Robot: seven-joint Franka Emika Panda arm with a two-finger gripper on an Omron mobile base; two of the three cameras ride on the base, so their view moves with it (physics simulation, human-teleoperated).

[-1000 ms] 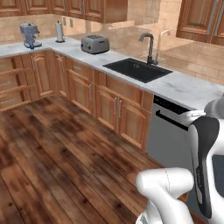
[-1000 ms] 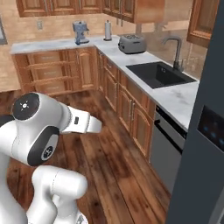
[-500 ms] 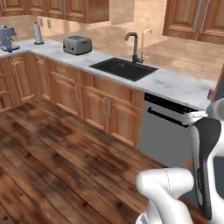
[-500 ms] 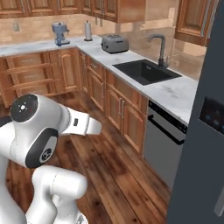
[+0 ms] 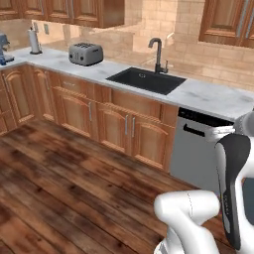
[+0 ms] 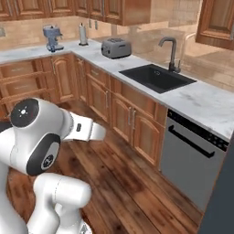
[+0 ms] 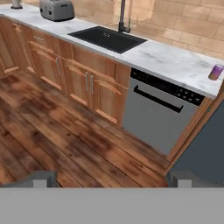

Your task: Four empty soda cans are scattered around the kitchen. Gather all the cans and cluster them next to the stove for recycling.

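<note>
One soda can (image 7: 216,72), pink-purple with a yellowish base, stands upright at the right end of the marble counter (image 7: 175,61), above the dishwasher (image 7: 155,111). It is far ahead of my gripper (image 7: 111,179), to the upper right in the hand view. The two dark fingertips (image 7: 39,178) rise wide apart at the bottom of that view, open with nothing between them. The gripper hangs over the wood floor (image 7: 65,131), well short of the cabinets. The stove is out of view.
A black sink (image 5: 146,80) with a faucet (image 5: 158,54) sits in the long counter, and a silver toaster (image 5: 85,53) is further left. A coffee machine (image 6: 52,39) and a paper towel roll (image 6: 82,34) stand at the corner. A dark fridge side (image 6: 224,196) rises at right.
The whole picture has shifted as the base drove: the counter, sink and dishwasher slid left and came closer. The arm holds the same pose and the gripper stays open.
</note>
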